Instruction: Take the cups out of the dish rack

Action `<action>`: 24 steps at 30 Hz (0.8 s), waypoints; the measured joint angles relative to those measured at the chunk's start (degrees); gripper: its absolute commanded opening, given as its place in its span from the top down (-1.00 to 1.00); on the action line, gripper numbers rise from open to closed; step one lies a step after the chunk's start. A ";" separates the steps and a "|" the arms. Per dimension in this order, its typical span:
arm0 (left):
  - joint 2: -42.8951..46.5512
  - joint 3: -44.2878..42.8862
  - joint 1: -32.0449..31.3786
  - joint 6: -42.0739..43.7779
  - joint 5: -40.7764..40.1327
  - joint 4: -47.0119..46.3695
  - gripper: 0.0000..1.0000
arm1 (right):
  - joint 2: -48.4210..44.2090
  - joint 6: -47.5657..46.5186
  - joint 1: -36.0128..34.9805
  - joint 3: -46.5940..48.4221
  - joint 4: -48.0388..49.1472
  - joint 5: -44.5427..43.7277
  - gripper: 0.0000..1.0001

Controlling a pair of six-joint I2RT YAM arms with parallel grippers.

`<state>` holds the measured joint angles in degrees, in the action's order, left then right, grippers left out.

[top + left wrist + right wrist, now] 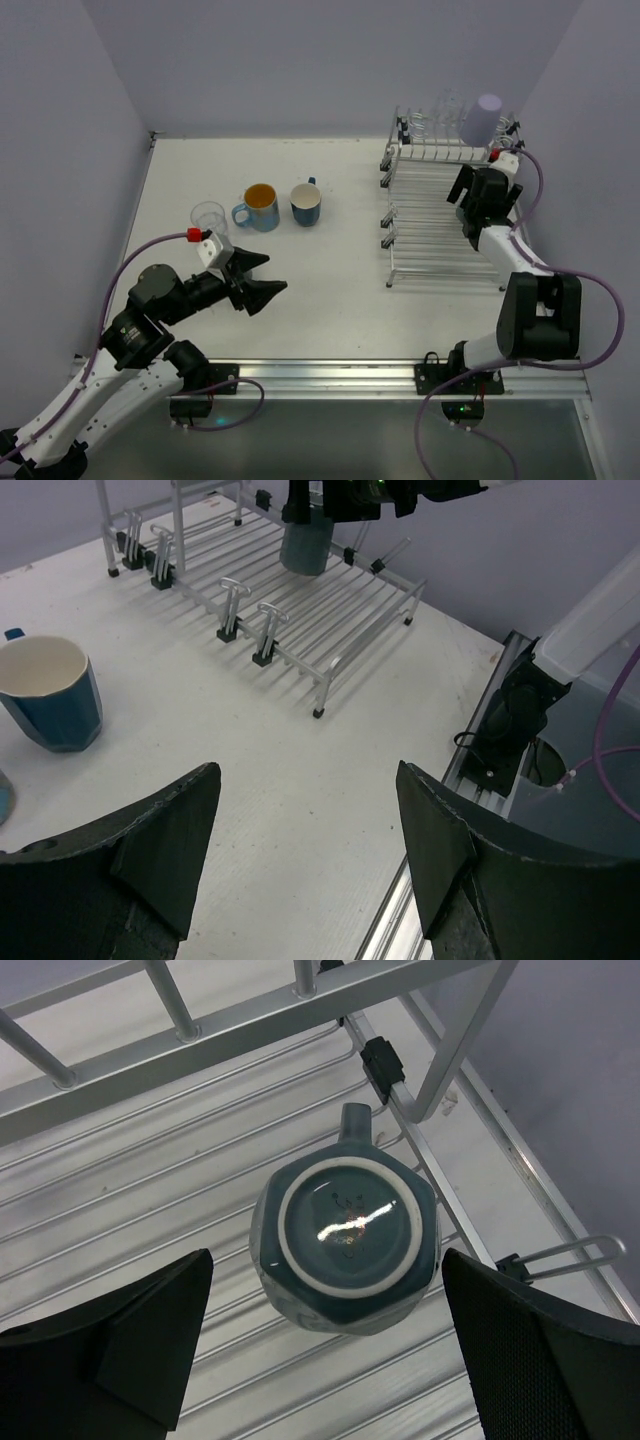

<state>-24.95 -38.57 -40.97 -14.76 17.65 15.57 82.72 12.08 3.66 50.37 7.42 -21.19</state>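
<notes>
Three cups stand unloaded on the tabletop, left of the dish rack: one clear glass, one blue mug with an orange inside and one dark mug with a white inside, all upright and close together in a row, and a fourth is partly hidden by the left gripper. More are left on the rack. One teal mug sits upside down on the lower tier's bars, its handle pointing toward the upper tier. One lavender tumbler rests tilted at the upper tier's far right corner, and beside it are clear glasses, too faint to count. So the job looks roughly half done.

The right gripper hangs directly above the teal mug, jaws spread wide to either side and not touching it. The left gripper hovers well above the tabletop near the unloaded cups, jaws apart and holding nothing.
</notes>
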 measured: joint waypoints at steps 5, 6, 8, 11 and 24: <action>-0.31 0.00 0.00 0.46 -0.11 0.00 -0.50 | 3.32 -1.05 0.15 1.14 0.39 -0.46 -0.98; -0.48 0.00 0.00 0.48 -0.13 0.00 -0.50 | 3.96 -1.25 0.17 1.66 0.42 -0.50 -0.97; -0.94 0.00 0.00 0.50 -0.15 0.00 -0.50 | 5.07 -1.64 0.22 2.86 0.39 -1.31 -0.90; -1.53 0.00 0.00 0.63 -0.35 0.02 -0.50 | 6.54 -1.86 0.22 4.83 -0.13 -2.80 -0.77; -1.90 0.00 0.00 0.85 -1.51 0.04 -0.50 | 7.54 -1.03 0.22 7.30 -3.82 -4.55 -0.77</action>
<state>-26.85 -38.57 -40.97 -13.91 16.14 15.62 90.26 11.05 3.88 57.67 3.60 -25.74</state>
